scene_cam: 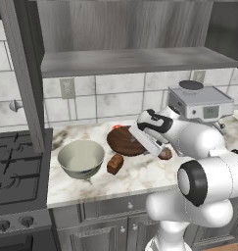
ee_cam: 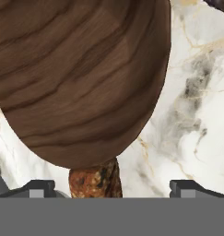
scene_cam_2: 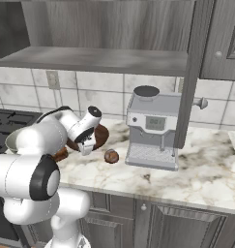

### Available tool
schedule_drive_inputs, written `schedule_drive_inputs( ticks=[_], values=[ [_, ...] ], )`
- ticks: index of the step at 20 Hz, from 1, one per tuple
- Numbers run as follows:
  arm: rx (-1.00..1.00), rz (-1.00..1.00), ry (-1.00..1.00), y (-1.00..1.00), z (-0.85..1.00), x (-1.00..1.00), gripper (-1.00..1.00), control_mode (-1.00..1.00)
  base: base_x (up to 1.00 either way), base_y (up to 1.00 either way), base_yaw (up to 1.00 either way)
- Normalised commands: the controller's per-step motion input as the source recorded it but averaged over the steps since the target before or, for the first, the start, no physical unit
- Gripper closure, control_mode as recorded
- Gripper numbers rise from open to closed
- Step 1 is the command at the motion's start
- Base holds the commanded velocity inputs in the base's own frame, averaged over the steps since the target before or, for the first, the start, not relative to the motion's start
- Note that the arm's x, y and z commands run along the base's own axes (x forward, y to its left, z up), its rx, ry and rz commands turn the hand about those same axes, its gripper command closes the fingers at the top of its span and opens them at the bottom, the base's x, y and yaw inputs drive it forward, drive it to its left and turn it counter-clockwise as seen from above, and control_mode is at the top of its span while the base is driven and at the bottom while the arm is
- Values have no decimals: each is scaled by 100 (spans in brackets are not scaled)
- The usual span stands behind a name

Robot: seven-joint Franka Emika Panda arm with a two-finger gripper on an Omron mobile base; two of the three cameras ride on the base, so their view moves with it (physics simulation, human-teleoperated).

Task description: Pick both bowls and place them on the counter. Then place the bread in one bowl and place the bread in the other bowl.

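Now, arm pose: the white arm bent forward and down over the counter (scene_cam: 140, 179); its hand tilted low above the near edge of the wooden bowl (scene_cam: 124, 140), at about 3 o'clock from the cream bowl (scene_cam: 81, 158).
Gripper: the gripper (ee_cam: 112, 188) was spread wide and grasped nothing; in the hand view its two dark tips stood far apart, at 7 and at 5 o'clock, with one bread piece (ee_cam: 96, 179) between them at 6 o'clock, not touched as far as I could tell.
Bowls, count: two. The deep cream bowl stood upright on the marble, at the stove (scene_cam: 15, 166) side. The dark wooden bowl lay flat on the marble at 1 o'clock from it, apart from it.
Bread, count: I could count two brown pieces, all on the counter, none in a bowl. A dark loaf piece (scene_cam: 115, 163) lay just beside the cream bowl at its 3 o'clock. A round piece (scene_cam_2: 111, 156) lay near the coffee machine (scene_cam_2: 155, 127), at its 8 o'clock.
Small red thing (scene_cam: 117, 127): at 11 o'clock of the wooden bowl; too small to tell what it was.
Shelf (scene_cam: 135, 60): one grey wooden shelf above the counter.
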Motion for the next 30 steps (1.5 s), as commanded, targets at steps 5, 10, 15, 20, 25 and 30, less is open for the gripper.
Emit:
schedule_drive_inputs(
  ticks=[5, 10, 15, 20, 25, 30],
  values=[
    [-7, 7, -7, 42, 2, -22, -100, -100, 0, 0, 0],
    [-6, 4, -3, 35, -1, -16, -100, -100, 0, 0, 0],
    [-5, 0, 0, 28, -8, -2, -100, -100, 0, 0, 0],
    [-1, 0, 2, 8, -8, 16, -100, -100, 0, 0, 0],
    [0, 0, 9, 6, -12, 18, -100, -100, 0, 0, 0],
    [-1, 0, 8, 17, -21, 12, -100, -100, 0, 0, 0]
  ],
)
